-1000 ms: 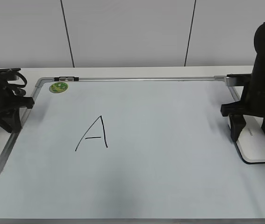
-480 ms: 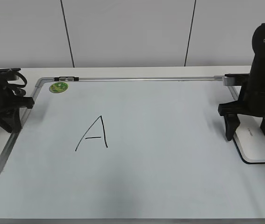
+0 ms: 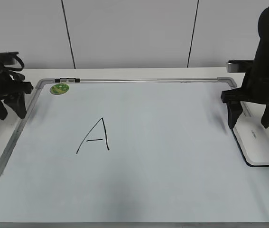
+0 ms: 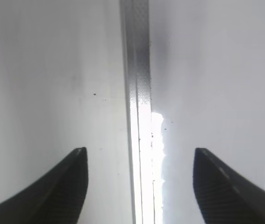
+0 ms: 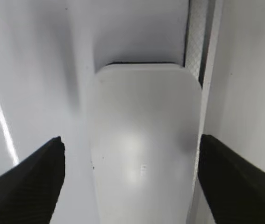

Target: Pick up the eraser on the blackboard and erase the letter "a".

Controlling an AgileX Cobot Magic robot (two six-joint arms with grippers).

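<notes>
The white eraser (image 3: 256, 145) lies flat at the right edge of the blackboard (image 3: 162, 156), beside its grey frame. It fills the middle of the right wrist view (image 5: 144, 154). My right gripper (image 3: 249, 124) is open and hangs just above the eraser's far end, one finger on each side, holding nothing (image 5: 131, 138). My left gripper (image 3: 12, 115) is open and empty over the board's left frame (image 4: 140, 150). A tall capital "A" (image 3: 96, 137) is drawn left of the middle. No lowercase "a" shows on the board.
A round green sticker (image 3: 59, 89) sits at the board's far left corner, next to a small dark clip (image 3: 68, 80) on the top frame. The board lies on a white table (image 3: 125, 72) against a white panelled wall.
My right gripper has risen off the eraser, its fingers spread wider; the eraser stays where it was. My left gripper has lifted.
</notes>
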